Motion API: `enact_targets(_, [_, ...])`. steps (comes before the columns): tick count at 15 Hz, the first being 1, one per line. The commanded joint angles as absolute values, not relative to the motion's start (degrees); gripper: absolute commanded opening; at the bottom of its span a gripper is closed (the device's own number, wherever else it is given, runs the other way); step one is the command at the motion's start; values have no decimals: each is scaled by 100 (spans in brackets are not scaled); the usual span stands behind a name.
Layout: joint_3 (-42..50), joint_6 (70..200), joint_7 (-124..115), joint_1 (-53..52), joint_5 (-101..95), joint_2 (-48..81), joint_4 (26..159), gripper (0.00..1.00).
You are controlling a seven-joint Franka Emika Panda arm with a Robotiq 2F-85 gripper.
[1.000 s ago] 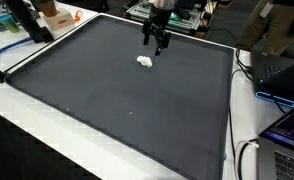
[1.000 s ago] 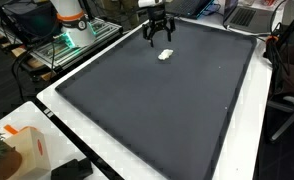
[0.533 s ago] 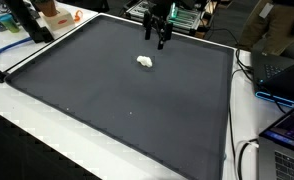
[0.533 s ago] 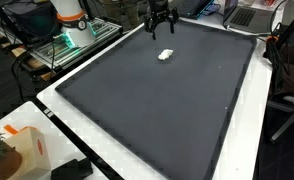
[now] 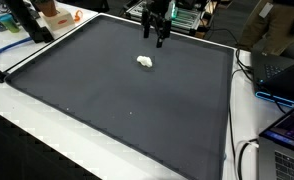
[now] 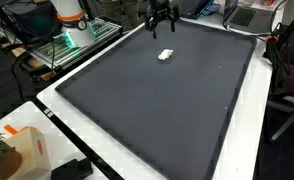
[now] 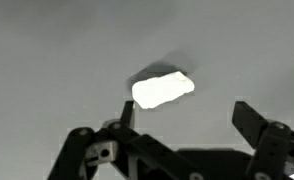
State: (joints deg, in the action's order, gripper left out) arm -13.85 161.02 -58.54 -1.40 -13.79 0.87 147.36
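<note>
At the far left of an exterior view, a beige box (image 5: pixel 59 14) sits off the mat, well apart from everything that matters here. The dark mat (image 5: pixel 107 100) covers most of the table. 1 small white lump (image 5: pixel 145 62) lies on it near the far edge, alone and touching nothing. Just right of it and higher, the gripper (image 5: pixel 155 38) hangs in the air, clear of the lump, with its jaws spread wide and nothing between them.

In the wrist view the lump (image 7: pixel 163 89) lies tilted and nearer the finger on the left of that picture than the 1 on the right, so the gripper (image 7: pixel 187 115) is not centred. A good grip would call for shifting over until the lump sits midway between the 2 fingers, turning to close across its narrow side, and descending straight down. What it is made of I cannot tell, so a gentle squeeze seems wise. A laptop (image 5: pixel 277 70) lies at the right, beyond the mat.
</note>
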Motion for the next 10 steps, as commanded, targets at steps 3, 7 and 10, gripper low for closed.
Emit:
enact_targets(3, [-1030,14966,-3927,-432,183,-44,14250,100])
enact_targets(7, [-854,14187,-3006,-415,679,-61,13764,100])
enact_targets(10, [-700,13495,-2970,-358,612,-4,13348,100])
